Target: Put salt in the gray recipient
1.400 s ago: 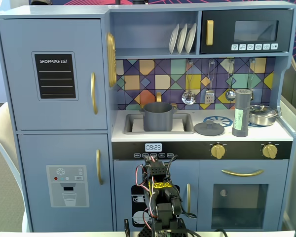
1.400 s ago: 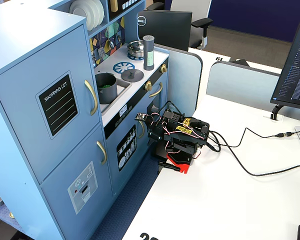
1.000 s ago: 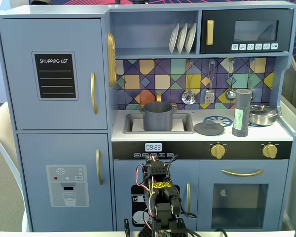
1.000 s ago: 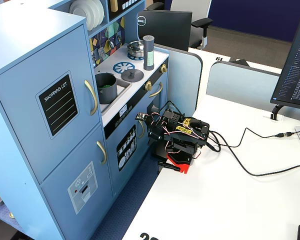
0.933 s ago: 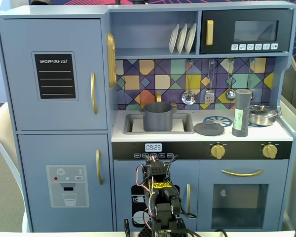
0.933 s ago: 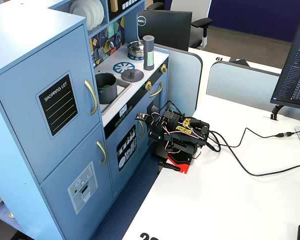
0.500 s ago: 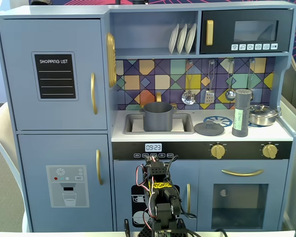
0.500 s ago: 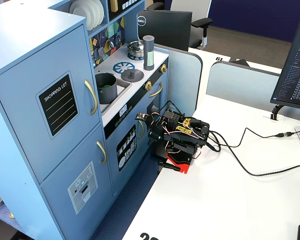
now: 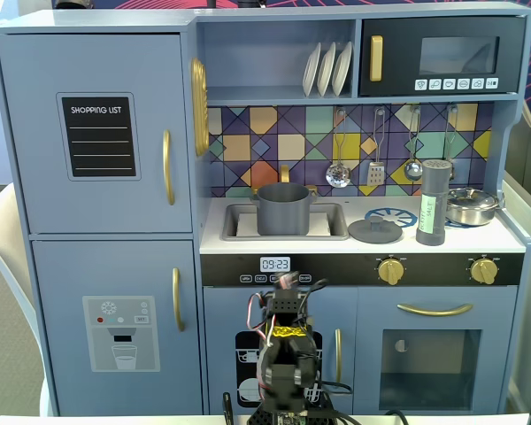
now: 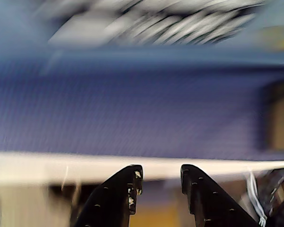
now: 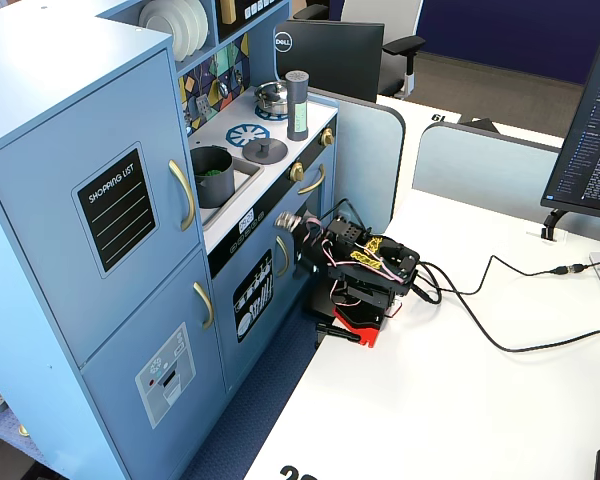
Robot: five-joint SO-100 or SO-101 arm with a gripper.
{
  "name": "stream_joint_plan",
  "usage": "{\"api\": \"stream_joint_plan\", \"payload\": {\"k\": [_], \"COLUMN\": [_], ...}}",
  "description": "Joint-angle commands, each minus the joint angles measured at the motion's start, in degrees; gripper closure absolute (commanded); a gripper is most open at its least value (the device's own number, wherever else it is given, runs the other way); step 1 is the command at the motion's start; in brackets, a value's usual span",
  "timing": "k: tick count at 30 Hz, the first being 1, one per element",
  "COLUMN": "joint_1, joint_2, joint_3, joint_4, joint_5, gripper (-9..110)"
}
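My gripper [image 10: 158,177] hangs low in front of the toy kitchen, below the counter [image 9: 504,237], its two black fingers [image 10: 120,194] slightly spread with nothing between them; the wrist view is blurred and shows mostly blue panel and a pale strip. The arm [image 11: 365,275] sits folded on a white desk [image 11: 460,400], cables trailing toward a monitor [image 11: 590,120].

The salt [image 9: 433,202] stands upright near the counter's right end, close to the front edge, between a flat lid [image 9: 375,230] and a steel pan [image 9: 472,205] at the back right corner. The pot [image 9: 283,208] sits in the sink [image 9: 333,232] on the counter's left half, well apart from the salt. In a fixed view something green shows inside the pot [image 11: 213,172].
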Motion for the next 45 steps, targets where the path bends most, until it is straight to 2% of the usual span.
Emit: {"api": "stream_joint_plan", "payload": {"k": [1, 5, 9, 10, 14, 18, 24, 31, 36, 45], "joint_1": [18.37, 32.87, 41.48, 42.80, 45.18, 44.21, 42.89, 41.31, 39.81, 38.23], "joint_2": [-8.26, -19.95, -28.39, -30.15, -36.04, -43.15, -53.88, -63.19, -70.58, -84.55], "joint_3": [-14.59, -30.23, -42.71, -44.91, -51.77, -55.81, -58.80, -63.98, -68.12, -82.71], "joint_4": [-5.36, -10.02, -19.69, -23.38, -37.00, -47.72, -64.51, -70.75, -74.97, -74.79], "joint_5": [-3.96, -5.19, -3.25, -2.29, 2.72, 5.10, 4.13, 2.46, 1.32, 0.88], "gripper": [101, 100, 94, 89, 66, 50, 38, 36, 39, 46]}}
